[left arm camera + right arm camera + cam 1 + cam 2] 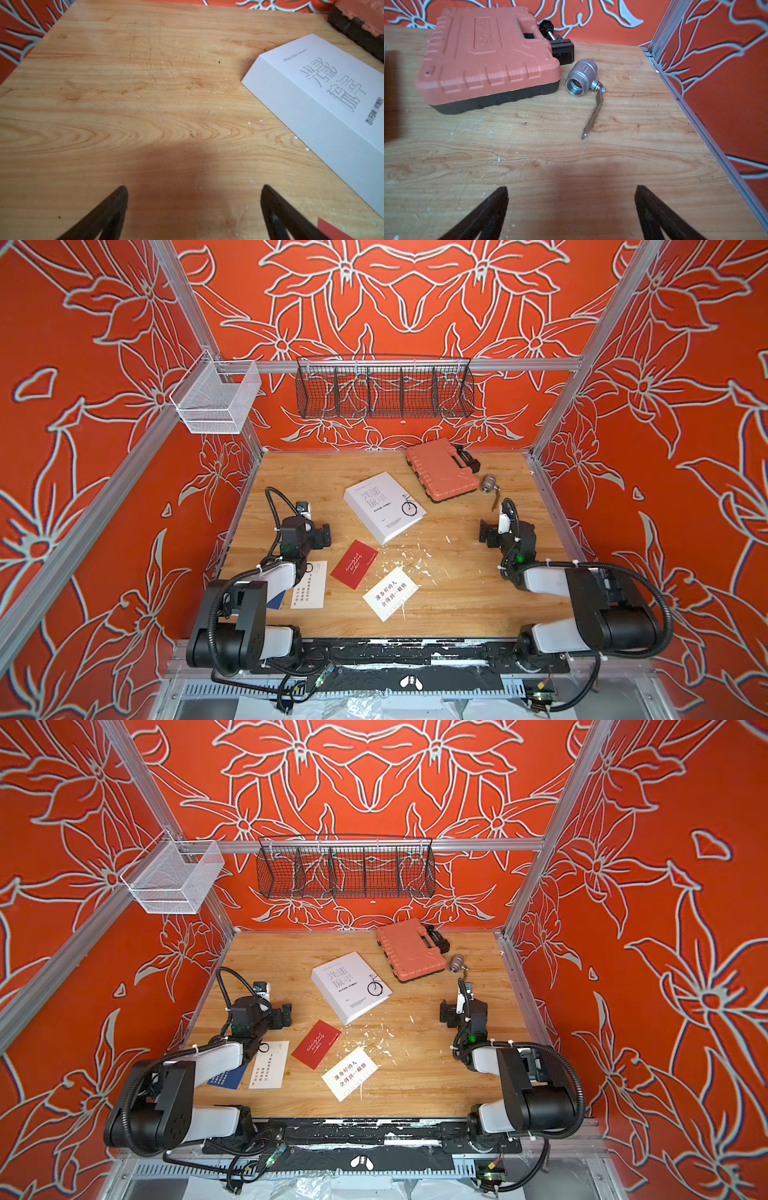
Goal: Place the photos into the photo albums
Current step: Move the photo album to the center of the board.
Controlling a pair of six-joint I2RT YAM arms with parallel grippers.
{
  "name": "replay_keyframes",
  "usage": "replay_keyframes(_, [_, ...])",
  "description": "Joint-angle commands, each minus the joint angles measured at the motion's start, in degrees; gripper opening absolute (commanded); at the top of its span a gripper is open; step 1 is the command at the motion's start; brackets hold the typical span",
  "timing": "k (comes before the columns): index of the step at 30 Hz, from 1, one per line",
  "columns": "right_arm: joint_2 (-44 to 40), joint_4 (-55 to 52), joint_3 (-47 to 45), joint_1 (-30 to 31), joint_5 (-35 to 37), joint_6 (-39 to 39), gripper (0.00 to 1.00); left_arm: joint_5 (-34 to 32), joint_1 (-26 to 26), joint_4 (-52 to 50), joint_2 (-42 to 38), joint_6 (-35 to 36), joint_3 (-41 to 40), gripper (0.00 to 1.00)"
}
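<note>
Count: one photo album (384,506), four photo cards, two grippers.

The photo album is thick, white and closed. Its cover bears large Chinese characters and a small bicycle drawing. It lies flat just 12 o'clock of the centre of the table (457,605).

From the album:
- dark red card (354,564) at 7 o'clock
- white card (390,592) at 6 o'clock
- second white card (309,585) at 8 o'clock
- navy card (275,600) beside the second white card, partly under the left arm

The left gripper (194,187) and right gripper (571,187) both have their jaws spread wide and hold nothing.
</note>
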Motion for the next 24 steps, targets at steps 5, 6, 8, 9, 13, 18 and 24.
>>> replay_keyframes(5, [-0.57,-0.41,0.90,-0.30,-0.75,-0.28,0.98,0.58,-0.24,0.74,-0.05,0.47,0.46,0.97])
replay_keyframes(6, [-0.57,-0.58,0.98,-0.30,-0.80,-0.27,0.98,0.58,-0.24,0.70,-0.11,0.43,0.43,0.97])
replay_keyframes(8, [-0.57,-0.58,0.98,-0.30,-0.84,-0.19,0.98,0.58,-0.19,0.69,-0.04,0.45,0.46,0.97])
replay_keyframes(9, [-0.49,-0.79,1.11,-0.35,-0.93,-0.08,0.98,0.58,-0.20,0.70,-0.07,0.43,0.45,0.97])
replay_keyframes(13, [-0.48,-1.08,1.29,-1.15,-2.07,0.28,0.98,0.58,-0.24,0.70,0.01,0.43,0.46,0.97])
replay_keyframes(18, [-0.39,-1.20,1.36,-1.18,-2.16,0.25,0.98,0.58,-0.20,0.72,-0.02,0.43,0.46,0.97])
replay_keyframes(24, [-0.74,-0.92,1.12,-1.20,-2.16,0.07,0.98,0.41,-0.14,0.72,-0.19,0.28,0.47,0.97])
